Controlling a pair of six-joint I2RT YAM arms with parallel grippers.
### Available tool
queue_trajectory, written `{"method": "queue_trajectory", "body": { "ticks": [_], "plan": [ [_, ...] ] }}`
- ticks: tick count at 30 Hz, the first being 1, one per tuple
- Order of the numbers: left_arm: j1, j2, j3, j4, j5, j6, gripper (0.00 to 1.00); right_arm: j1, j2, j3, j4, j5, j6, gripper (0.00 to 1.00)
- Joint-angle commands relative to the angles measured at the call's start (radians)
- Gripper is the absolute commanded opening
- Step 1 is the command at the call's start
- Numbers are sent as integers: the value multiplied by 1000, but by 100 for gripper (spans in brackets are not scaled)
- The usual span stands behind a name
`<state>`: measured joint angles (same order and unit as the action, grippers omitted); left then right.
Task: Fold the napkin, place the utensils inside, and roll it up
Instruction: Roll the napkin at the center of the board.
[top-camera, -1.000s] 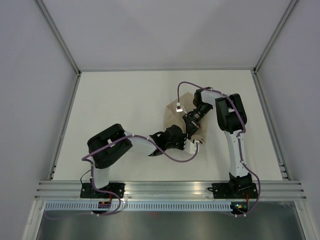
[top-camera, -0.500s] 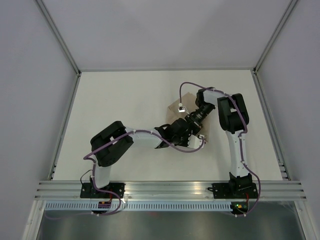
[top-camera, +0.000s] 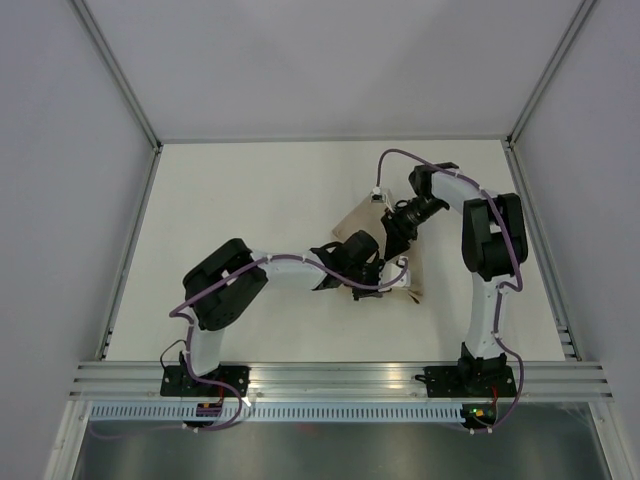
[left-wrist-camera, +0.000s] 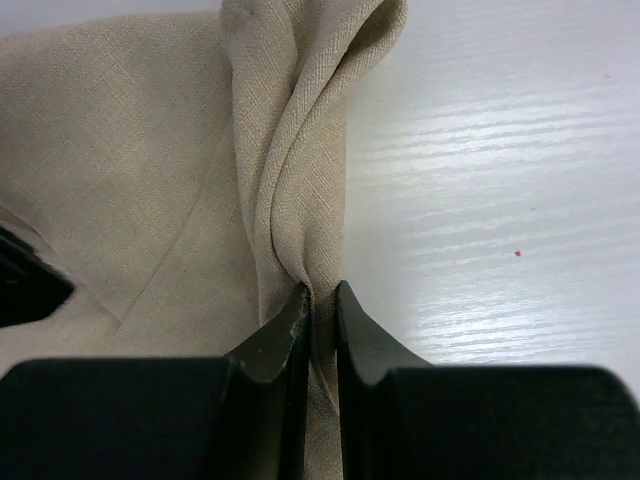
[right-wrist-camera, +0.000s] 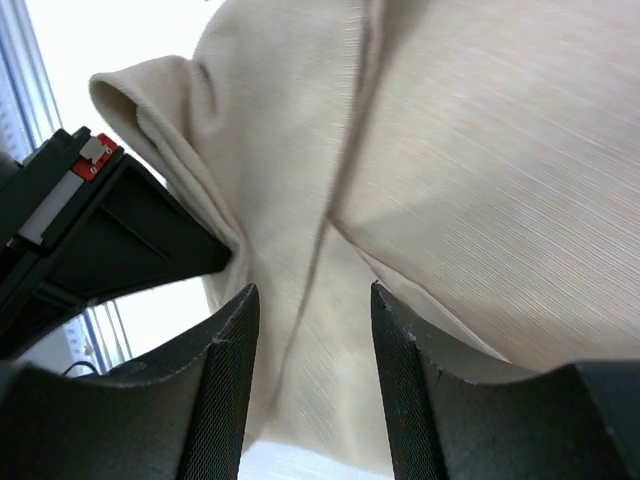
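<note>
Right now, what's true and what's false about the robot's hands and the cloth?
1. The left hand pinches a fold of the beige woven cloth napkin. True.
2. The right hand is shut tight on the napkin. False: its fingers stand apart, open over the cloth.
3. The napkin lies flat and smooth. False: it is bunched into a raised fold.
4. The napkin rests on a white table. True.
</note>
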<state>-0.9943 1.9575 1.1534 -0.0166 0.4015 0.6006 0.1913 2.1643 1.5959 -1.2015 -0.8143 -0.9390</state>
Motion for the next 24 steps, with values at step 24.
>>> {"method": "queue_trajectory", "body": {
  "ticks": [24],
  "plan": [
    [256,280,246,-249,724,-410,2,-17,-822,-750,620,115,-96,62]
  ]
}}
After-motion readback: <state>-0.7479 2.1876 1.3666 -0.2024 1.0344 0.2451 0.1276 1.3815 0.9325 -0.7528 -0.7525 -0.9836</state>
